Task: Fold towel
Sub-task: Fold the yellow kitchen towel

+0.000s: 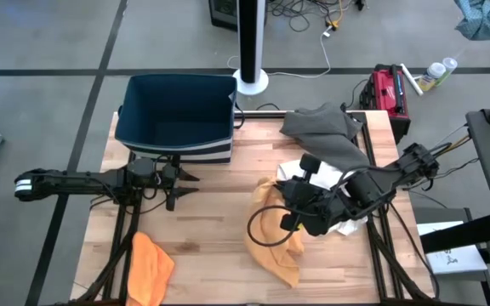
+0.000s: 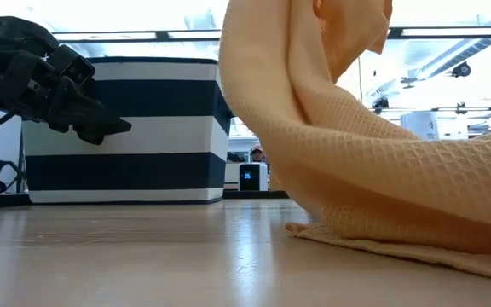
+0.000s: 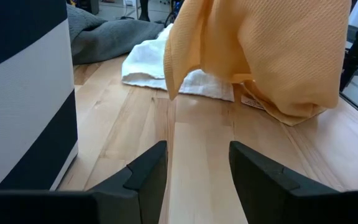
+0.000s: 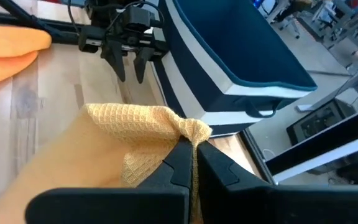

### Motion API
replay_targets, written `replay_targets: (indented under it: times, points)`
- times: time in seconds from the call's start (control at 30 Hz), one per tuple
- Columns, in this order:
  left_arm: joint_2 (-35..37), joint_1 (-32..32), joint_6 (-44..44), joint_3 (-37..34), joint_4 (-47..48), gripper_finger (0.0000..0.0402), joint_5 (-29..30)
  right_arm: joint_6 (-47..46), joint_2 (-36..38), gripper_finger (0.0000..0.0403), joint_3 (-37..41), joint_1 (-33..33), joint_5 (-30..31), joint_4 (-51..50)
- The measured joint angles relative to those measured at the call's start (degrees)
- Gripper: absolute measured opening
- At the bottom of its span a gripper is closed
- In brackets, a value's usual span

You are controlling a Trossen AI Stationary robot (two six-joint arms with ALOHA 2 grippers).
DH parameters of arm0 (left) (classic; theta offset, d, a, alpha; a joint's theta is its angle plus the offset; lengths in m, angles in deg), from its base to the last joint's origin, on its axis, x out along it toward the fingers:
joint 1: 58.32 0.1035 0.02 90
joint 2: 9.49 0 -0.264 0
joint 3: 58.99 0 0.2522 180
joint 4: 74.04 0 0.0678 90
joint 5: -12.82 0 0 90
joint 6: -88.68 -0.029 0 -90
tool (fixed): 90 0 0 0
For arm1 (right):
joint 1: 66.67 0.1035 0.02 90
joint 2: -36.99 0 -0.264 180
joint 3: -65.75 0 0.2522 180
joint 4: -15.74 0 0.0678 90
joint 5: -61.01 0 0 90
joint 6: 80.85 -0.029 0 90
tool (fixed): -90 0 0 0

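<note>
Over the wooden table [image 1: 211, 221], right tool [image 4: 194, 149] pinches the yellow towel [image 1: 275, 242]; left tool [image 1: 181, 183] hovers spread, empty.

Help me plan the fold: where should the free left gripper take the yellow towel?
The right gripper lifts one corner of the yellow towel. Judging by its drape, grip the hanging edge facing the left gripper, approaching level across the table.
</note>
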Motion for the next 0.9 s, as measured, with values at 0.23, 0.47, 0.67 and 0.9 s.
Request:
replay_targets:
  times: [0.23, 0.47, 0.67, 0.9]
  points:
    - [0.0, 0.0, 0.0, 0.0, -0.1, 0.0165, 0.0, 5.0, 0.6, 0.0002, -7.2, 0.0, -0.1, 0.1]
    - [0.0, -0.1, 23.7, 0.0, -11.4, 0.0165, 1.2, 11.2, 0.6, 0.0002, -12.1, 0.0, -5.0, 0.2]
    - [0.0, -0.1, 36.2, 0.0, -25.7, 0.0165, 0.1, 14.7, -0.1, 0.0002, -12.2, -0.7, -4.9, 0.1]
    - [-3.0, -12.3, 32.8, 0.1, -35.4, 0.0165, 1.9, 13.1, -4.8, 0.0002, -11.8, -0.6, -5.6, 0.0]
